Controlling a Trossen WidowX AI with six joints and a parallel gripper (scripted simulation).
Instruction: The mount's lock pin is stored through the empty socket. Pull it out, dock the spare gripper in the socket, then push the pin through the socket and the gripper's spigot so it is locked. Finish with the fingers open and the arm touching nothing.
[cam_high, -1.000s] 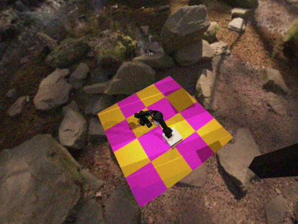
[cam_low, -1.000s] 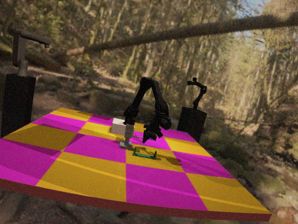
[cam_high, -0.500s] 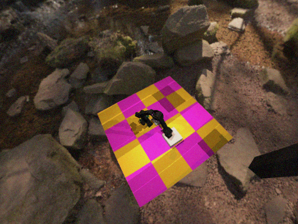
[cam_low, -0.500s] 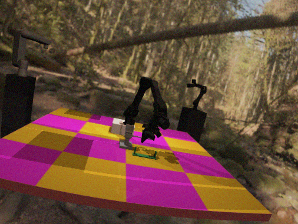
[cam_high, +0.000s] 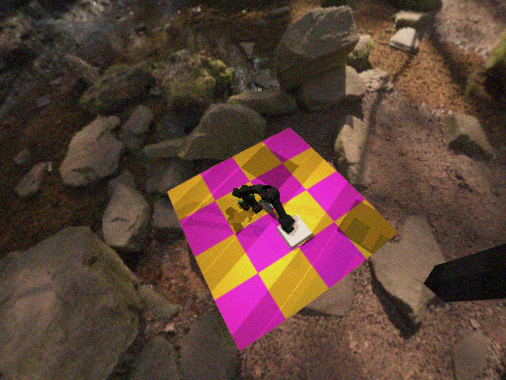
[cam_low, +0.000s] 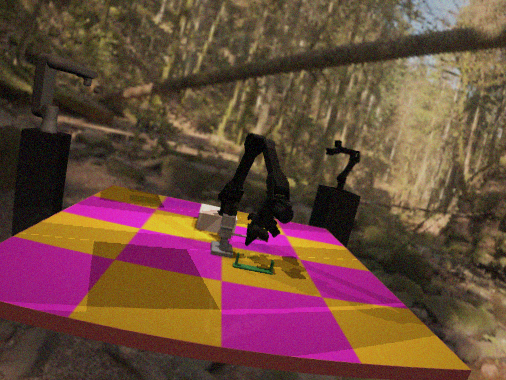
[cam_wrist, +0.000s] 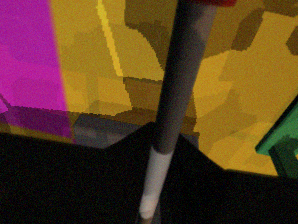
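While the jaws stand narrow in the wrist view, they are closed on a slender grey cylindrical pin (cam_wrist: 182, 75), whose shaft slants from a red part at the upper edge to a pale lower section at bottom centre. The black parallel-jaw gripper (cam_high: 245, 202) (cam_low: 261, 230) (cam_wrist: 158, 130) tilts downward at centre in the exterior view.

Nearest there, a green, thin-barred bracket (cam_low: 254, 269) (cam_wrist: 286, 131) rests on the magenta-and-yellow checkered table (cam_high: 260, 312) (cam_low: 280, 320), below the gripper in the frame; the wrist view has it at right. Just beyond and left stands the grey, blocky upright mount (cam_low: 226, 235) on its flat foot. Whether the pin touches the socket cannot be told; the spare gripper cannot be made out.

Behind, the black jointed arm (cam_high: 272, 195) (cam_low: 254, 144) bends above its white square base plate (cam_high: 299, 237) (cam_low: 205, 212). Farther off, black pedestals (cam_low: 41, 175) (cam_low: 336, 207) carry dark arm-like shapes at left and right, before woodland.
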